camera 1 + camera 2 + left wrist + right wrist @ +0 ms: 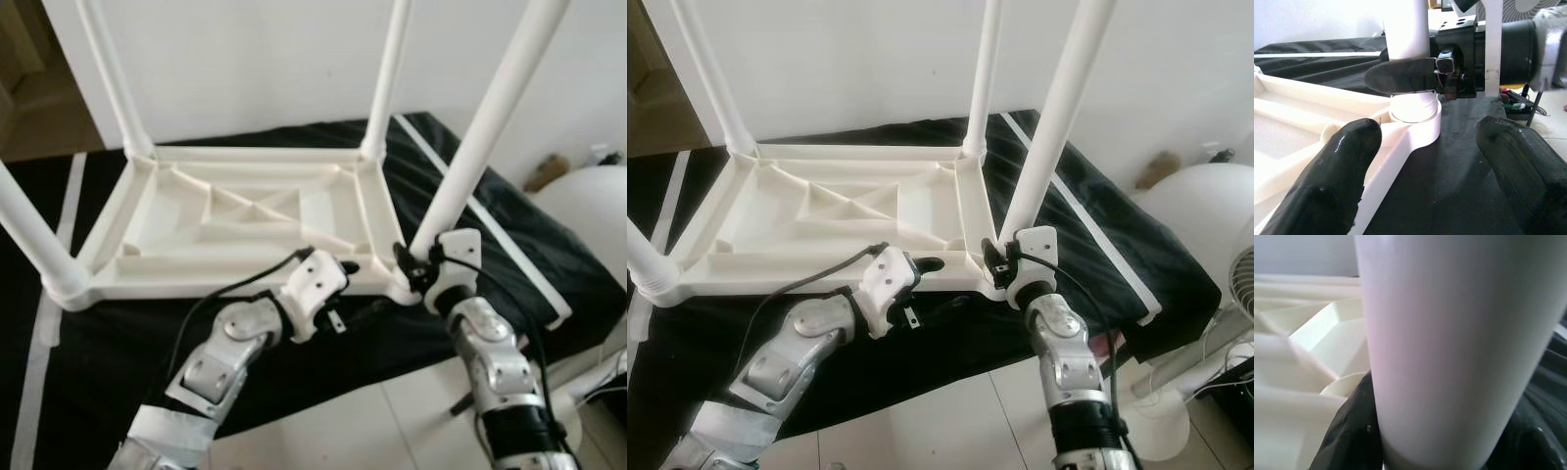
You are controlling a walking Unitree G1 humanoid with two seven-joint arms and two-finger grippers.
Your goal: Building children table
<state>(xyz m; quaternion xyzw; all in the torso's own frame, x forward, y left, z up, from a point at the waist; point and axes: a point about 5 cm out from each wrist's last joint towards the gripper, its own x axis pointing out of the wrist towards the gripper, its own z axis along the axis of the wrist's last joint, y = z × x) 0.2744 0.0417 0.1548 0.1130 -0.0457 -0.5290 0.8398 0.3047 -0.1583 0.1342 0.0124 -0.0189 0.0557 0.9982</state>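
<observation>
Right gripper reaching forward, fingers clamping around base of near-right table leg, just above corner socket. Left gripper stretching beside it, fingers spread apart, straddling near rim of table top, holding nothing. White plastic table lying upside down on black cloth, ribbed underside facing up, four legs standing upward in corners.
</observation>
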